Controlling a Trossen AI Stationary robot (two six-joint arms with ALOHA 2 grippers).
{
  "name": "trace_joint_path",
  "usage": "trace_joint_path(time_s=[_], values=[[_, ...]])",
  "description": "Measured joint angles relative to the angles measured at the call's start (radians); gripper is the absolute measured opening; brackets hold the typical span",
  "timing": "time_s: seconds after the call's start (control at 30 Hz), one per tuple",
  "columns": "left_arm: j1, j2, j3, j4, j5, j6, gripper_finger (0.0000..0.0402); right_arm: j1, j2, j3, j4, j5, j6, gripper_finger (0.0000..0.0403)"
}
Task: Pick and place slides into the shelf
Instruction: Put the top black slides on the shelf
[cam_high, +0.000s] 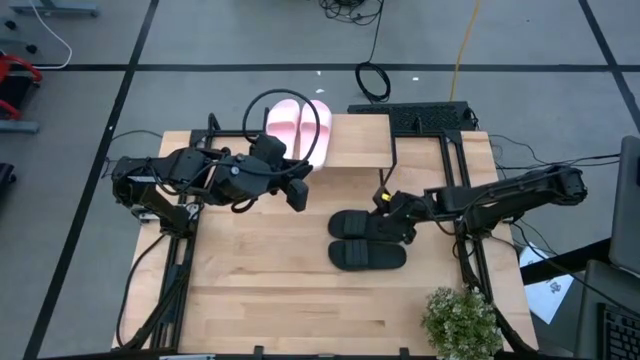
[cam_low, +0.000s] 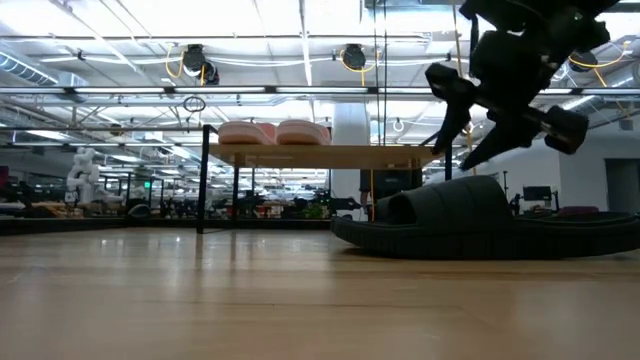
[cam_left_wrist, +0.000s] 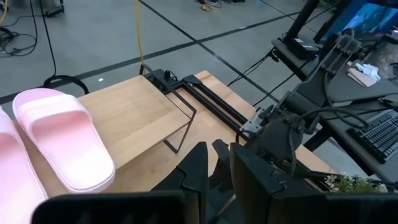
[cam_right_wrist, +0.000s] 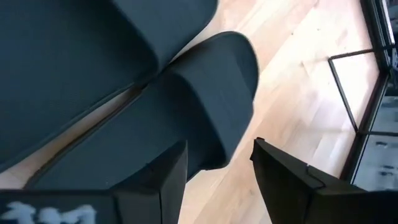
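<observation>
Two slides side by side on shelf; two more on table before it.

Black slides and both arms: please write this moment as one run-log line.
pink slides: on shelf | black slides: on table, side by side | right gripper: open at black slides | left gripper: waiting near shelf

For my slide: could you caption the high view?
Pink slides on the shelf; open right gripper at the black slides.

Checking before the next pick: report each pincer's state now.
Left pincer: nearly closed, empty, above the table beside the shelf.
Right pincer: open, at the black slides, gripping nothing.
</observation>
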Motion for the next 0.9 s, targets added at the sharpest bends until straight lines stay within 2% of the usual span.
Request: trace_joint_path(time_s=[0.27, 0.5, 0.73, 0.9], values=[[0.000, 0.000, 0.000, 0.001, -0.023, -0.003, 0.0063, 0.000, 0.024, -0.077, 0.156, 0.001, -0.085, 0.0171], [0.000, 0.000, 0.000, 0.002, -0.024, -0.005, 0.0063, 0.000, 0.147, -0.079, 0.281, 0.005, -0.165, 0.0171], [0.000, 0.000, 0.000, 0.002, -0.024, -0.007, 0.0063, 0.000, 0.280, -0.078, 0.430, 0.135, -0.249, 0.0171], [-0.001, 0.000, 0.000, 0.001, -0.023, -0.009, 0.0063, 0.000, 0.311, -0.078, 0.441, 0.162, -0.267, 0.0156]])
